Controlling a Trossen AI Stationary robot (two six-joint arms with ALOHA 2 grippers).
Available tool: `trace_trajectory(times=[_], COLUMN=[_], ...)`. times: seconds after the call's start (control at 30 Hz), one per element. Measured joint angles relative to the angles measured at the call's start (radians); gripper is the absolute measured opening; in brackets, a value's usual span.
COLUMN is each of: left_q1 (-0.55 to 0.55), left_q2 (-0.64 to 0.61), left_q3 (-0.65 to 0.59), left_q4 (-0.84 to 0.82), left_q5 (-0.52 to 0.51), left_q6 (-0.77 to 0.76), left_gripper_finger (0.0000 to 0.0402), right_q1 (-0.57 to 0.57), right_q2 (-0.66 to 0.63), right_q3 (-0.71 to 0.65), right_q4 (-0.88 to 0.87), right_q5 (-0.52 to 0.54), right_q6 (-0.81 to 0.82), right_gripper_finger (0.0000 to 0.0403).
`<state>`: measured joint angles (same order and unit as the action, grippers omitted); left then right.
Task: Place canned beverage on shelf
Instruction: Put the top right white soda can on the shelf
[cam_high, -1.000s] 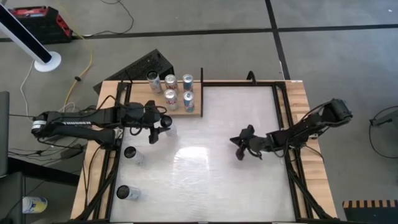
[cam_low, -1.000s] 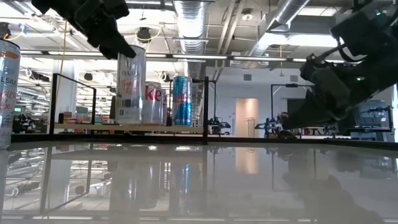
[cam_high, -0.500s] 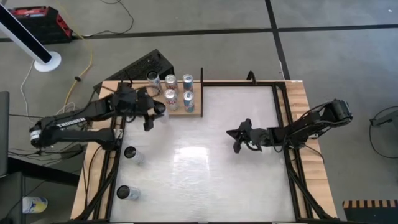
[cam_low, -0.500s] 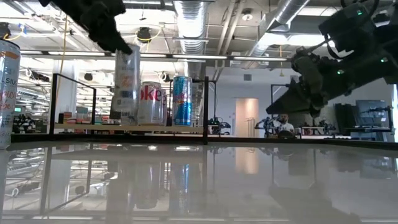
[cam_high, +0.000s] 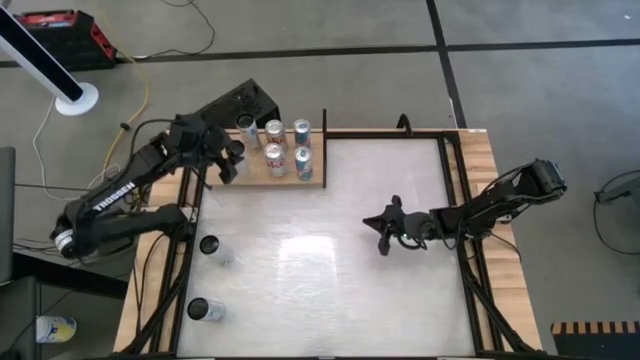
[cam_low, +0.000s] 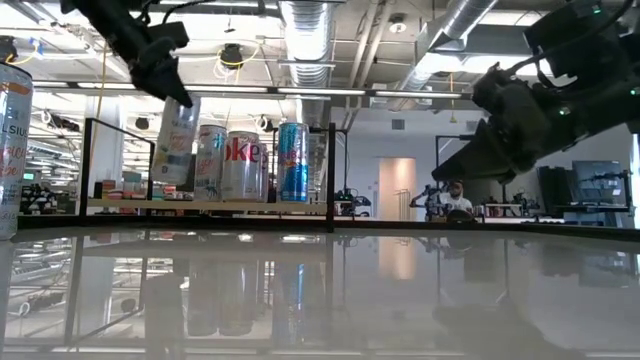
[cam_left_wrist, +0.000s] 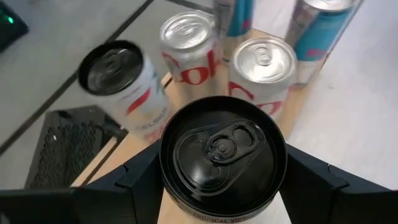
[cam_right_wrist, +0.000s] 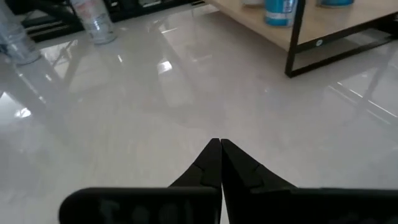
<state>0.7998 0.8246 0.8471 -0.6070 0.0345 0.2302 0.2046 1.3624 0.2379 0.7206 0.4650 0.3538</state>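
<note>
A black-topped can is clamped in the left gripper and held tilted above the left end of the shelf, beside five cans standing there. The right gripper is pinched shut, empty, above the table

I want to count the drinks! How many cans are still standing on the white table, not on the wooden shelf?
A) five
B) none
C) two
C: in the high view two cans stand on the white table, away from the shelf.
</note>
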Motion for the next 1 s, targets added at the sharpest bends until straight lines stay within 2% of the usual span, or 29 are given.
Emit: trace_trajectory(times=[0.3, 0.47, 0.93, 1.0], left_q1=[0.138, 0.172, 0.187, 0.186], left_q2=[0.001, 0.005, 0.013, 0.013], left_q3=[-0.001, -0.075, -0.100, -0.110], left_q4=[0.003, 0.096, 0.097, 0.105], left_q5=[0.088, 0.118, 0.151, 0.150], left_q6=[0.023, 0.012, 0.037, 0.021], left_gripper_finger=[0.0234, 0.0234, 0.0234, 0.0246], right_q1=[0.031, 0.028, 0.021, 0.017], right_q2=[0.000, 0.000, 0.000, 0.000], right_q3=[0.000, 0.000, 0.000, 0.000], right_q4=[-0.014, -0.013, -0.009, -0.008], right_q5=[0.001, 0.005, 0.007, 0.007], right_q6=[-0.015, -0.037, -0.040, -0.040], right_gripper_finger=[0.0024, 0.0026, 0.0025, 0.0025])
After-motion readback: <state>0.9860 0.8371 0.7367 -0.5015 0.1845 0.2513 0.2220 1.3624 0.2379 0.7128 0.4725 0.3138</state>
